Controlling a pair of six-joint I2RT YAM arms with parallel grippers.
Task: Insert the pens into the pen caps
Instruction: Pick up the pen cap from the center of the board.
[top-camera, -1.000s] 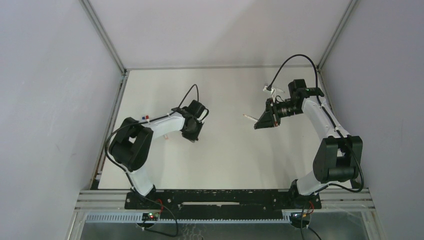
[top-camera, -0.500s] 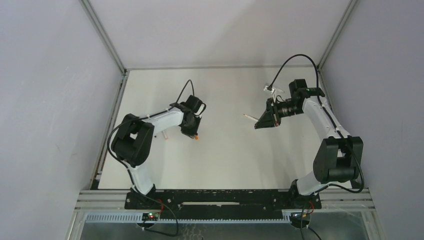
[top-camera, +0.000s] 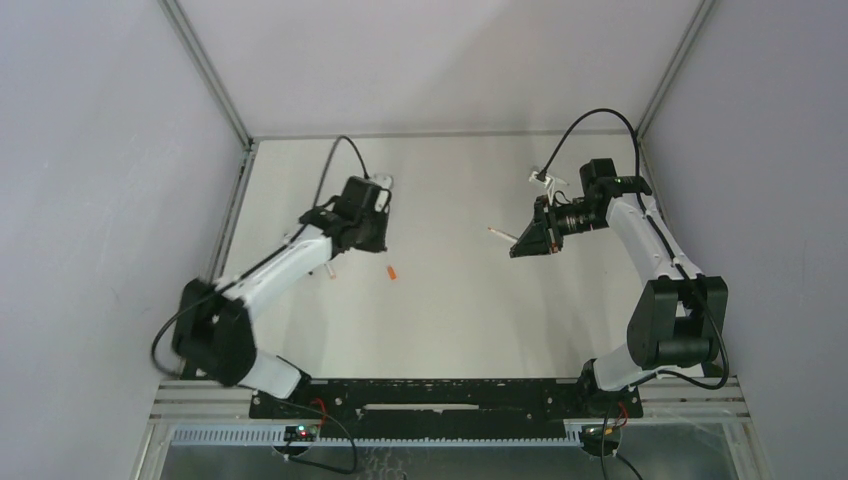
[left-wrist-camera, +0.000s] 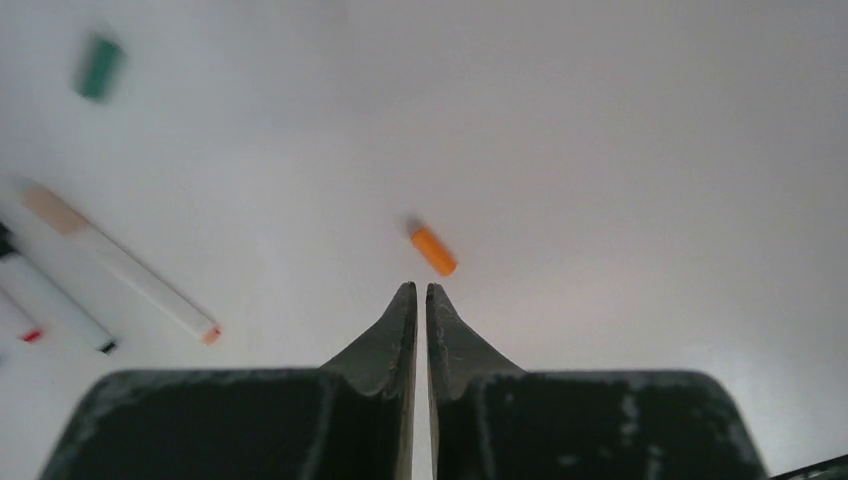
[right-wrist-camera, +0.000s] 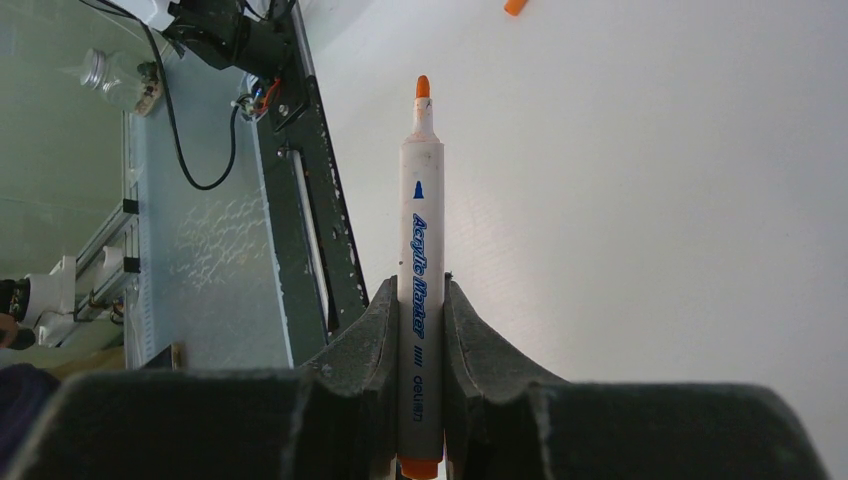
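My right gripper is shut on a white marker pen with an orange tip and holds it above the table, tip toward the middle; the pen also shows in the top view. An orange pen cap lies loose on the table, also in the left wrist view and at the top edge of the right wrist view. My left gripper is shut and empty, raised above the cap; in the top view it is back-left of it. Three pens and a blurred green cap lie to the left.
The pens at the left show partly under my left forearm in the top view. Grey walls and metal posts close the table at the back and sides. The black base rail runs along the near edge.
My left arm has lifted its gripper up from beside the orange cap on the table. The right arm with its pen has stayed still.
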